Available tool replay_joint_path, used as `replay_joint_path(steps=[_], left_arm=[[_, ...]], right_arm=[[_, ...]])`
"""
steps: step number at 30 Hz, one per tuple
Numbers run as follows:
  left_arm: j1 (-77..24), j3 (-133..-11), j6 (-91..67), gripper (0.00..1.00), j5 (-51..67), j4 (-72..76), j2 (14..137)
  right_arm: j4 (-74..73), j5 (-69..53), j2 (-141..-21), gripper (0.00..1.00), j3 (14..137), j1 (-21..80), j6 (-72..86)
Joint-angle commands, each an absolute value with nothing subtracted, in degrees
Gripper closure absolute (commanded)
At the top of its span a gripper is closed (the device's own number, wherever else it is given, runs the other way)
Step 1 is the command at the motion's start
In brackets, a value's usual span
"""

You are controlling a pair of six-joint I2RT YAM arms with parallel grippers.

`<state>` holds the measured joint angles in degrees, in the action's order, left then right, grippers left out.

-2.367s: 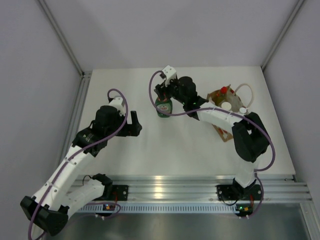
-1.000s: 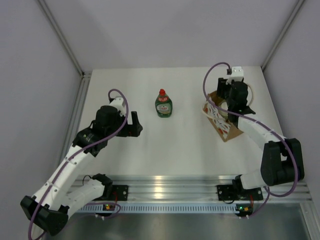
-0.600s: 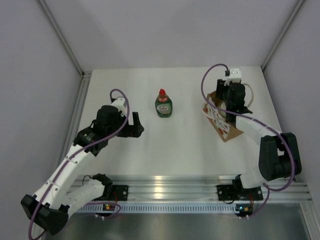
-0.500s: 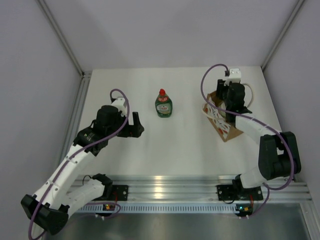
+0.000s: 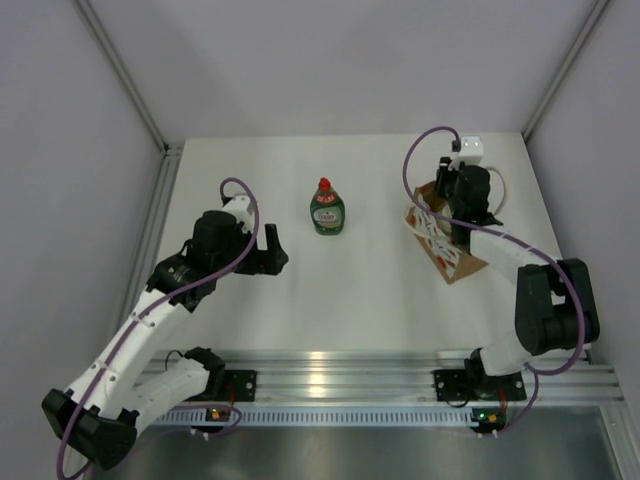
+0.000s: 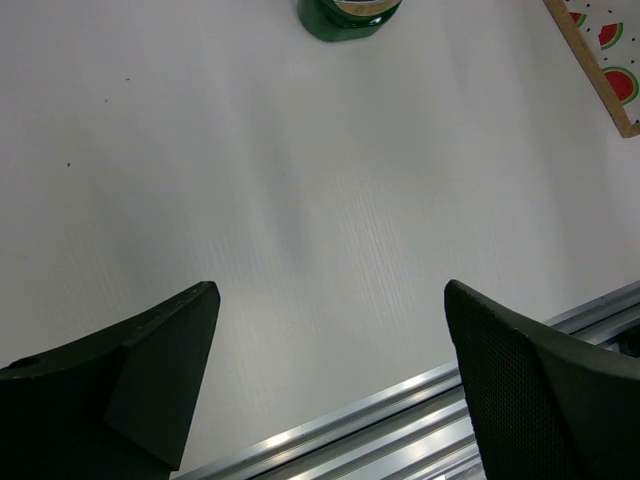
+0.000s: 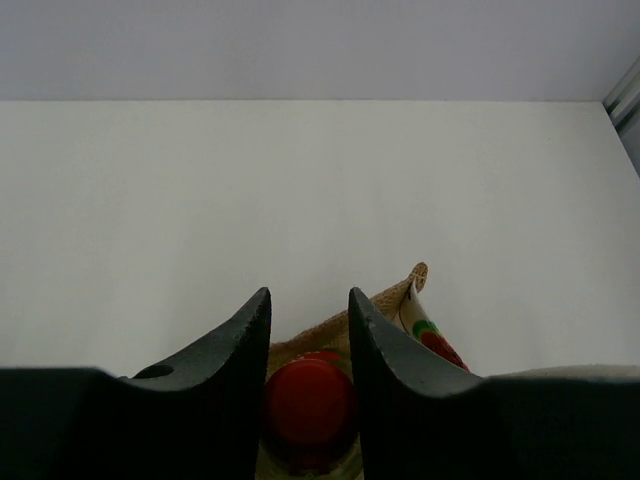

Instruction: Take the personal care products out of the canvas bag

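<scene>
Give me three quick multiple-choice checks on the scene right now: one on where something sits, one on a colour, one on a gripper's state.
1. Where is the green bottle? A. upright on the table, apart from the canvas bag; B. inside the bag; C. lying on its side.
2. What colour is the cap between the right gripper fingers? A. white; B. blue; C. red.
3. How is the left gripper? A. shut on the bottle; B. open, holding nothing; C. shut on the bag.
Key: 1 A, the top view shows it standing alone, left of the bag. 2 C, the right wrist view shows a red cap pinched there. 3 B, the left wrist view shows its fingers wide apart over bare table.
</scene>
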<state>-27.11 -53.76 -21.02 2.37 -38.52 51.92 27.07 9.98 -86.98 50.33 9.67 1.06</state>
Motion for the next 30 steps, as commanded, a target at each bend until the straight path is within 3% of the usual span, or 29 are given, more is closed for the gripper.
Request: replay_joint_path(steps=[1,4,5,30], left_arm=[[-27.42,-53.44,-20.48,0.02,3.08,-35.42,52.12],[-27.33,-53.44,-20.48,0.02,2.99,-35.42,52.12],[-27.33,-53.44,-20.48,0.02,2.9,-35.42,52.12],[-27.33,-53.44,-20.57,0.02,1.58,-35.51,52.29]], right_arm=[[30.76,8.35,-87.19,0.78,50.71,8.26,2.02],[30.5,7.47,-85.61,0.9,51.06,8.26,1.58],[30.32,7.04,-85.08,1.0,51.24,8.26,1.32],[16.97,7.03,-73.31,1.0,62.22,8.17,-2.73]])
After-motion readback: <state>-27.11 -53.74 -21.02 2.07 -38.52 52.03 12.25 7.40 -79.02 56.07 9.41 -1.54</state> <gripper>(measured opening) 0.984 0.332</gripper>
